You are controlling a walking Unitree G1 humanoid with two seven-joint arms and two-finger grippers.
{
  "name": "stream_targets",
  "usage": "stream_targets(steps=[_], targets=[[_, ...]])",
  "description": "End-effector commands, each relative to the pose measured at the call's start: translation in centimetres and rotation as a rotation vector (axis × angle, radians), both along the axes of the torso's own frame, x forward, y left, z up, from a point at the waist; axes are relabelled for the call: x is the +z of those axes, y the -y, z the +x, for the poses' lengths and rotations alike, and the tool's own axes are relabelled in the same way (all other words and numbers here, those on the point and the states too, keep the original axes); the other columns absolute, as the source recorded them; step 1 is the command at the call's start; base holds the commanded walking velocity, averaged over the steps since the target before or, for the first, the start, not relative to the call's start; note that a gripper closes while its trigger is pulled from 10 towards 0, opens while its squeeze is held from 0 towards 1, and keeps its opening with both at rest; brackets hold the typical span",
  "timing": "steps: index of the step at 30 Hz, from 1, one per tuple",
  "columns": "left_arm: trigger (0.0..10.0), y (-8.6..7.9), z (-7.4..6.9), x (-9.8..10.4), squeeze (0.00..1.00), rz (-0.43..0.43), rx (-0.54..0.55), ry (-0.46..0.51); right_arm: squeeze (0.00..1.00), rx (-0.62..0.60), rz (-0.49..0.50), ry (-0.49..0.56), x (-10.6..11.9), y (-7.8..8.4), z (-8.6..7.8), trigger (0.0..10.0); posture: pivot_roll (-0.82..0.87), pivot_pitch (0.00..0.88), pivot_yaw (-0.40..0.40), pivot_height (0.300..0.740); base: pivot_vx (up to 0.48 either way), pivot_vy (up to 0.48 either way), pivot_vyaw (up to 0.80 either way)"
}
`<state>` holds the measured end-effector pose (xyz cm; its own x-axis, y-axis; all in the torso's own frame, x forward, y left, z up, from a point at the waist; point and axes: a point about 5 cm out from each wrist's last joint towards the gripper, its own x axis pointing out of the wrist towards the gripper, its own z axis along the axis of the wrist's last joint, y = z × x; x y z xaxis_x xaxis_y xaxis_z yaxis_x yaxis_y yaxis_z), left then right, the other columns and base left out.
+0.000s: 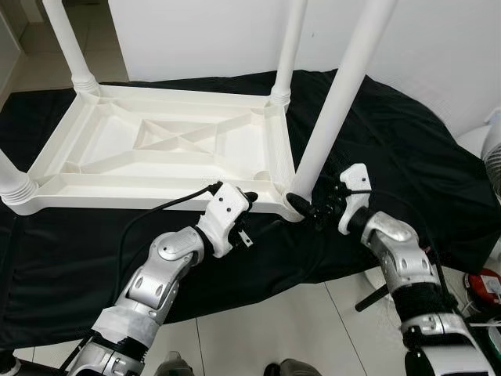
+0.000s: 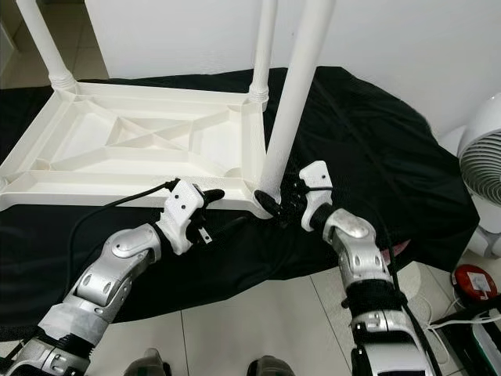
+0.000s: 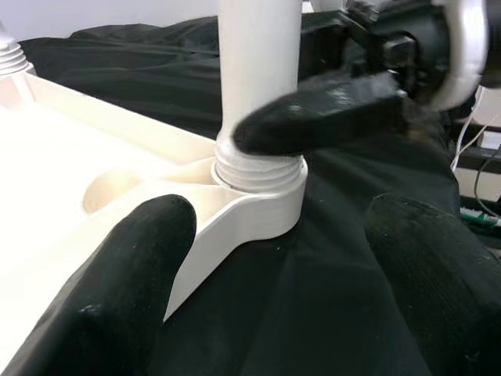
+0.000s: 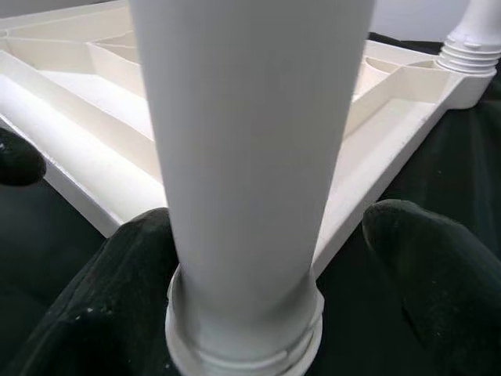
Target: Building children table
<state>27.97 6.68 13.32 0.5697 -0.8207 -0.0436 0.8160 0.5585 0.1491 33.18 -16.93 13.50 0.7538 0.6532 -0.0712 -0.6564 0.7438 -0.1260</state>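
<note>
The children's table, smooth ribbed white plastic, lies upside down on black cloth with four round legs up, right gripper fingers straddling the nearest leg, left gripper spread at 9 o'clock.

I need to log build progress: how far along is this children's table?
Done: the upturned tabletop lies on the black cloth with four white legs standing in its corner sockets. In hand: the right end effector is at the base of the near-right leg, threads visible at the socket; the left end effector waits open beside that corner. Left: seating that leg, then flipping the table.
</note>
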Motion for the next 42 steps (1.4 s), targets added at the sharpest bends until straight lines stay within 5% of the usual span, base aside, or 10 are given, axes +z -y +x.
stream_targets(steps=[1,6,7,8,9,25,26,42], targets=[[10.0,0.4,0.0,0.4,0.00,0.004,-0.036,0.007,0.00,0.019,-0.028,-0.010,-0.3,0.0,0.3,10.0,0.02,0.000,-0.023,0.740,0.000,0.000,0.00],[10.0,0.5,0.1,0.5,0.00,0.002,-0.034,0.014,0.00,0.047,-0.051,-0.013,-0.1,-0.4,1.0,10.0,0.02,0.000,-0.024,0.740,0.000,0.000,0.00],[10.0,0.5,0.1,0.6,0.00,0.001,-0.032,0.013,0.00,0.068,-0.052,-0.020,-0.2,-0.5,1.1,2.6,0.03,0.000,-0.027,0.740,0.000,0.000,0.00],[10.0,0.5,0.1,0.6,0.00,0.000,-0.031,0.012,0.00,0.082,-0.052,-0.025,-0.2,-0.5,1.1,2.6,0.03,0.000,-0.027,0.740,0.000,0.000,0.00],[10.0,0.5,0.1,0.7,0.00,-0.002,-0.029,0.012,0.00,0.105,-0.040,-0.033,-0.3,-0.5,1.2,0.0,0.03,0.000,-0.032,0.740,0.000,0.000,0.00],[10.0,0.9,1.2,1.3,0.00,0.003,-0.011,0.055,0.00,0.117,0.006,-0.049,-1.2,-0.5,0.6,0.0,0.03,0.000,-0.043,0.740,0.000,0.000,0.00],[10.0,0.9,1.2,1.3,0.00,0.004,-0.012,0.056,0.00,0.090,0.014,-0.036,-1.1,-0.5,0.7,10.0,0.03,0.000,-0.041,0.740,0.000,0.000,0.00],[10.0,0.6,1.2,1.3,0.00,0.015,-0.014,0.058,0.00,-0.387,0.107,0.061,-0.2,-2.2,0.3,10.0,0.02,0.000,-0.028,0.740,0.000,0.000,0.00]])
